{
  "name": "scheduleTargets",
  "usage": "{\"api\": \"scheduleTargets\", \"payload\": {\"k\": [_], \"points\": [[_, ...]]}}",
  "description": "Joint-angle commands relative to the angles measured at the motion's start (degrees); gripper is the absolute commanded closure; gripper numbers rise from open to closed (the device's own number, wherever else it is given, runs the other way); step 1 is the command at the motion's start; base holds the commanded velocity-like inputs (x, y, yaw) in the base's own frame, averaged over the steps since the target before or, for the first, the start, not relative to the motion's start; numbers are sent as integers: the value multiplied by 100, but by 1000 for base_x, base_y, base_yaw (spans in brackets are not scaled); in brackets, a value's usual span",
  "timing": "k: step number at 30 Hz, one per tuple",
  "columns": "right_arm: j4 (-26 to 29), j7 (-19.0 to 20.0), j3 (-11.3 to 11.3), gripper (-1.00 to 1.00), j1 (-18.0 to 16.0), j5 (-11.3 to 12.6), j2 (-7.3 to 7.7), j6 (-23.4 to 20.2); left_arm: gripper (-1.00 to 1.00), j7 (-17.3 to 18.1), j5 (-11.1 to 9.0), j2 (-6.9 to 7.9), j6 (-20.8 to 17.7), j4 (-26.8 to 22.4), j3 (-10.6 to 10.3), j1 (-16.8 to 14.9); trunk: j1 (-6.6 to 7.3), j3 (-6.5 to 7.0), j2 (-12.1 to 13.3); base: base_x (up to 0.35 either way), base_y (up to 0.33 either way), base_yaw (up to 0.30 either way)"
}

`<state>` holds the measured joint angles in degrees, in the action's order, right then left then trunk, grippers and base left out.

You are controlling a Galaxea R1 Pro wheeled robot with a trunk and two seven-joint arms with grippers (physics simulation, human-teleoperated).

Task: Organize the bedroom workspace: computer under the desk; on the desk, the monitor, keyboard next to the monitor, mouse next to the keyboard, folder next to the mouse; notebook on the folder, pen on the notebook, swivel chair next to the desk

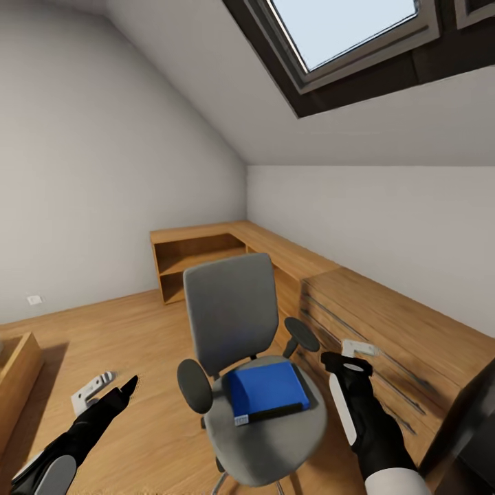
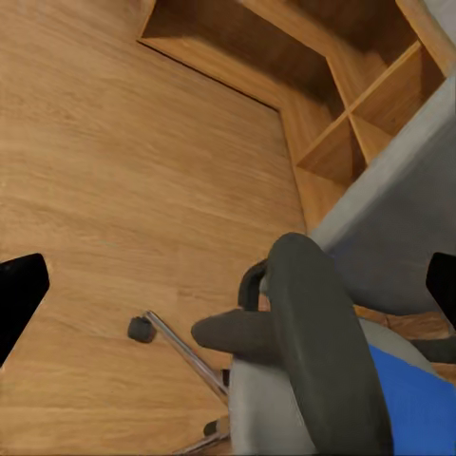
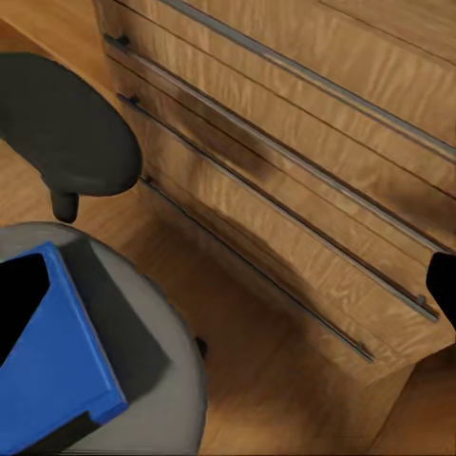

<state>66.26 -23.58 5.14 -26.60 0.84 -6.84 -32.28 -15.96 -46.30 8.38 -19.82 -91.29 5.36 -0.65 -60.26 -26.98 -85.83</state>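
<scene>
Swivel chair at centre of the head view, on the wood floor, back toward the far corner, seat toward the camera. Blue folder flat on the chair seat, toward the chair's right side, a dark strip along its near edge and a small pale label at its near left corner. Left gripper low beside the chair, off its left armrest, not touching it; in the left wrist view two black fingertips at opposite edges of the frame, spread wide, with that armrest, a chrome leg and one castor between them and nothing held. Right gripper just beside the chair's right armrest, between the chair and the wooden drawer unit; in the right wrist view dark fingertips far apart at either side, wide open, empty, with a corner of the folder on the grey seat, the right armrest, and the drawer fronts with long thin metal handles. Behind the chair, low open light-wood shelving along the wall into the corner. Above the chair, a skylight in the sloped ceiling. Left of the chair, at the frame edge, part of another wooden piece. Other task things cannot be told from these views.
</scene>
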Motion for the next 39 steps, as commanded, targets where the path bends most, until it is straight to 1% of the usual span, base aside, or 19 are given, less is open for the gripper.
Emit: {"api": "scheduleTargets", "payload": {"k": [1, 2, 5, 6, 9, 10, 14, 19, 22, 24, 26, 28, 29, 31, 32, 33, 34, 37, 39], "points": [[-17, -10, -3, -100, -3, 10, -3, -30, -100, -40, -58, 0, -21, -7, -2, -5, 0, -7, -4, 0, 0, 280], [-52, -5, -18, -100, -3, 11, -2, -29, -100, -40, -58, -2, -21, -6, -1, -5, 0, -7, -4, 0, 0, 280], [-365, 8, -208, -100, -3, 14, 4, 39, -100, -40, -29, -19, -14, -4, -19, -5, 0, -7, -4, 0, 0, 280], [-410, 9, -241, -100, -3, 14, 7, 79, -100, -40, -24, -23, -14, -3, -24, -5, 0, -7, -4, 0, 0, 279], [-501, 10, -310, -100, -1, 13, 11, 248, -100, -35, -13, -28, -14, -3, -38, -5, 0, -7, -4, 0, 0, 279], [-535, 11, -336, -100, -2, 8, 16, 371, -100, -33, -9, -30, -13, -3, -43, -5, 0, -8, -4, 0, 0, 280], [-576, 16, -367, -100, -1, 0, 22, 548, -100, -31, -2, -33, -15, -3, -51, -5, 0, -14, -4, 0, 0, 280], [-591, 22, -378, -100, -2, 7, 24, 612, -100, -30, -5, -36, -20, -3, -60, -5, 0, -23, -4, 0, 0, 279], [-587, 44, -378, -100, -1, 12, 29, 626, -100, -30, -5, -37, -21, -3, -104, -7, 0, -30, -4, 0, 0, 279], [-578, 110, -365, -100, -2, 22, 66, 627, -100, -30, -3, -35, -21, -3, -160, -6, 0, -35, -4, 0, 0, 229], [-552, 296, -352, -100, -1, 36, 173, 630, -100, -26, 0, -32, -22, -6, -200, -6, 0, -37, -4, 0, 0, 111], [-526, 421, -344, -100, 0, 44, 229, 628, -100, -21, -1, -31, -19, -8, -210, -6, 0, -38, -4, 0, 0, 62], [-493, 547, -335, -100, -1, 48, 269, 629, -100, -18, -1, -30, -17, -9, -217, -6, 0, -38, -4, 0, 0, 35], [-467, 653, -310, -100, -2, 53, 297, 620, -100, -16, -1, -33, -15, -12, -226, -6, -44, -75, -84, 0, 0, 26], [-437, 756, -202, -100, -2, 63, 321, 603, -100, -14, -2, -36, -14, -19, -236, -5, -66, -93, -124, 0, 0, 12], [-430, 778, -143, -100, -1, 74, 325, 597, -100, -14, -2, -36, -14, -21, -238, -5, -88, -111, -164, 0, 0, 9], [-420, 809, -12, -100, -1, 109, 331, 589, -100, -17, -2, -37, -14, -24, -241, -5, -110, -129, -204, 0, 0, 6], [-394, 842, 184, -100, -1, 167, 337, 580, -100, -23, -2, -38, -13, -27, -248, -5, -176, -183, -325, 0, 0, 4], [-347, 850, 240, -100, 0, 181, 334, 578, -100, -25, -2, -38, -13, -28, -251, -5, -220, -219, -405, 0, 0, 2]]}}
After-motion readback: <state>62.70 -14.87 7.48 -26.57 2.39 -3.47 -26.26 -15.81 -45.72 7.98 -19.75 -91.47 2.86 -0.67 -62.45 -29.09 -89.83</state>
